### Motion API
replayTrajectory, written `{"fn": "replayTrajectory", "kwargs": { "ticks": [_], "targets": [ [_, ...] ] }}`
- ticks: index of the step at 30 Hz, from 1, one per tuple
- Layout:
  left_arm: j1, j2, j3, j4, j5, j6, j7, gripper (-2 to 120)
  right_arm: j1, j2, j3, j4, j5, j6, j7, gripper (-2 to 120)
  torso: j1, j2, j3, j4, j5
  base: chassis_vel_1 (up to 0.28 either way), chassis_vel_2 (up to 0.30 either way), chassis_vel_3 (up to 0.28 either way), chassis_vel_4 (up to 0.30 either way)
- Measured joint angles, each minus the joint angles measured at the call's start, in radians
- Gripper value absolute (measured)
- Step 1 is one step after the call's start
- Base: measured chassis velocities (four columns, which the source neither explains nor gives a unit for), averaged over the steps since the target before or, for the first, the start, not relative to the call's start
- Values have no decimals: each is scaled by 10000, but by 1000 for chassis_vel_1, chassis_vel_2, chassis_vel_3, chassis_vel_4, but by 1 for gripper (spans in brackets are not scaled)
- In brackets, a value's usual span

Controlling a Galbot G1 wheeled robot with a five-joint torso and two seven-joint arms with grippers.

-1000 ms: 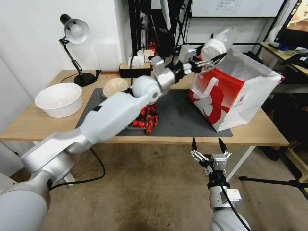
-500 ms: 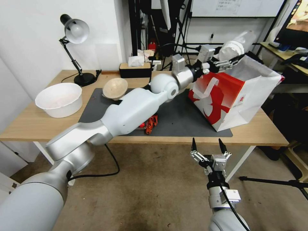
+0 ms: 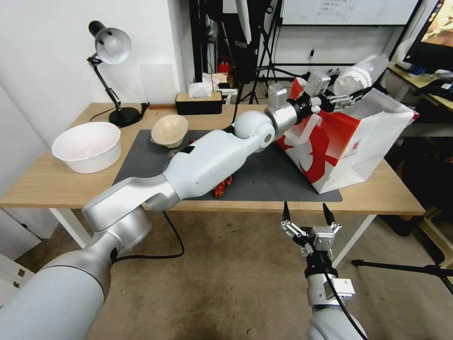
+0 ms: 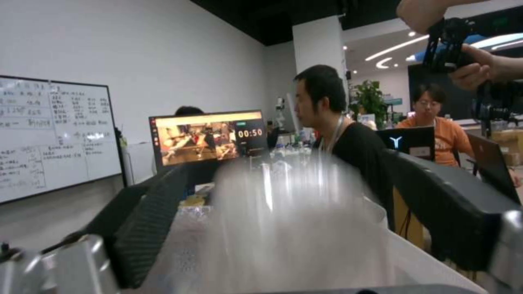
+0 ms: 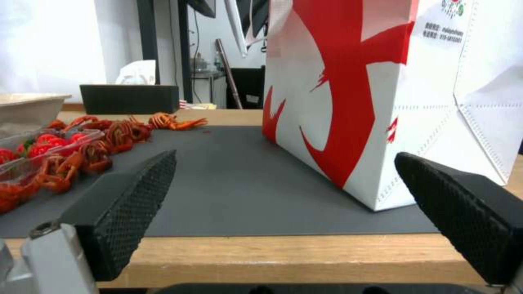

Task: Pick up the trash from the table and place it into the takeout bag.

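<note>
My left gripper [image 3: 351, 93] is stretched out over the open top of the red-and-white takeout bag [image 3: 344, 141], opening to let go of a clear white-lidded cup [image 3: 358, 75]. Seen from the left wrist, that cup [image 4: 294, 228] is a blurred clear cylinder between the two black fingers [image 4: 147, 220]. A beige bowl [image 3: 170, 130] lies tilted at the mat's far left corner on the light-wood table [image 3: 56, 182]. My right gripper [image 3: 306, 215] hangs open just in front of the table's front edge, facing the bag [image 5: 381, 90] across the grey mat [image 5: 234, 179].
A large white bowl [image 3: 87, 146] sits at the table's left. A clear tray of cherry tomatoes [image 5: 32, 151] and red crayfish shells [image 3: 222, 182] lie on the mat under my left arm. A desk lamp [image 3: 111, 47] and a black tissue box [image 3: 198, 101] stand at the back.
My left arm has swung right with the clear cup, from beside the bag's near rim to above its open top. The right arm has stayed still.
</note>
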Motion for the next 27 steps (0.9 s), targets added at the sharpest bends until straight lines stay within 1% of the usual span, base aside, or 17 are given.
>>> {"fn": "replayTrajectory", "kwargs": {
  "ticks": [1,3,13,15,16,18,20,21,25,26,27],
  "targets": [
    [0,26,-11,7,6,0,-1,97,-3,-8,8,19,7,0,3,100,0,0,0,0,0,0,0,0,0],
    [0,56,-35,2,7,1,-5,99,-6,-12,11,21,9,0,4,100,0,0,0,0,-1,0,0,0,0],
    [105,228,-202,-134,18,18,-62,100,-7,-19,3,20,14,0,5,100,0,0,0,-1,-1,0,0,0,0],
    [207,355,-378,-322,34,23,-213,100,14,-20,-9,16,15,-6,5,100,0,0,0,-1,-1,0,0,0,0],
    [298,523,-534,-551,45,35,-353,100,30,-20,-28,-2,15,-10,4,100,0,0,0,-2,-2,0,0,0,0],
    [337,612,-595,-654,54,46,-414,100,34,-20,-39,-12,15,-12,3,100,0,0,0,-1,-2,0,0,0,0],
    [486,1024,-877,-1046,110,102,-615,100,45,-18,-66,-26,11,-20,0,100,0,0,0,0,-3,0,0,0,0],
    [486,1024,-877,-1046,110,102,-615,100,45,-18,-66,-26,11,-20,0,100,0,0,0,0,-3,0,0,0,0],
    [736,1693,-1362,-1544,238,157,-822,100,39,-38,-79,-10,-8,-48,-6,100,1,0,0,0,-3,0,0,0,0],
    [736,1693,-1362,-1544,238,157,-822,100,39,-38,-79,-10,-8,-48,-6,100,1,0,0,0,-3,0,0,0,0],
    [871,2003,-1642,-1766,289,180,-897,100,31,-67,-86,9,-12,-63,-9,100,0,0,0,-1,-4,0,0,0,0]
  ]
}}
